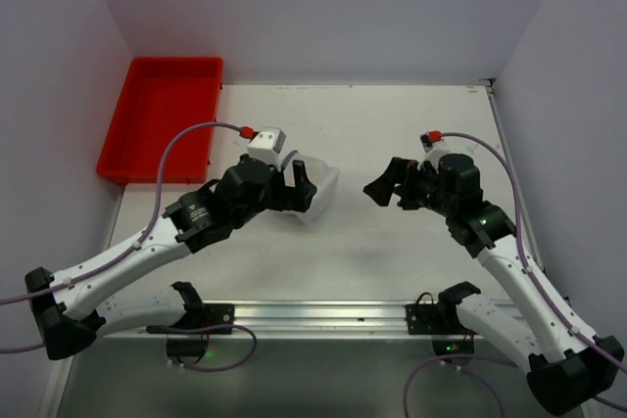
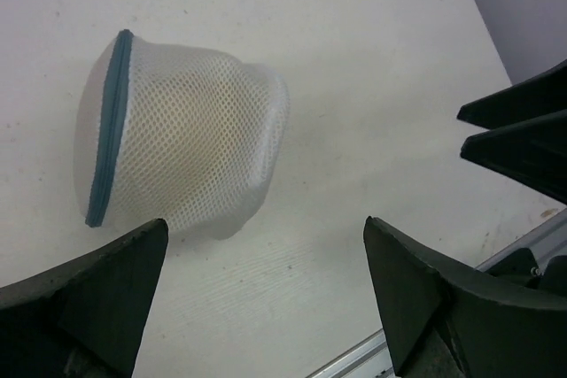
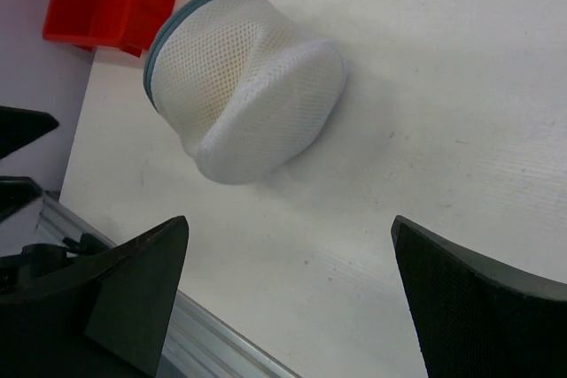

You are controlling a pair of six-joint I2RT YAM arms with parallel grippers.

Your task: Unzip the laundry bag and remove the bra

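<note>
From above, part of the laundry bag [image 1: 323, 193] is hidden behind the left end effector [image 1: 306, 190]; a large pale mesh area shows past its fingers. The wrist views show the bag lying on its side on the bench [image 1: 411, 252], left of centre, with one dark bluish rim turned toward the red tray [image 1: 162, 115]. Something cream-coloured shows dimly through the mesh, but its shape cannot be made out, nor can I tell whether the zip is open. The left end effector's fingers stand wide apart just short of the bag, gripping nothing. The right end effector [image 1: 382, 185] is also spread wide and empty, well apart from the bag and facing it. The tray sits at the far left corner, cut off in the right wrist view. The bench is white and scuffed, with a metal rail [image 1: 313, 312] along its near edge and plain pale walls around.
</note>
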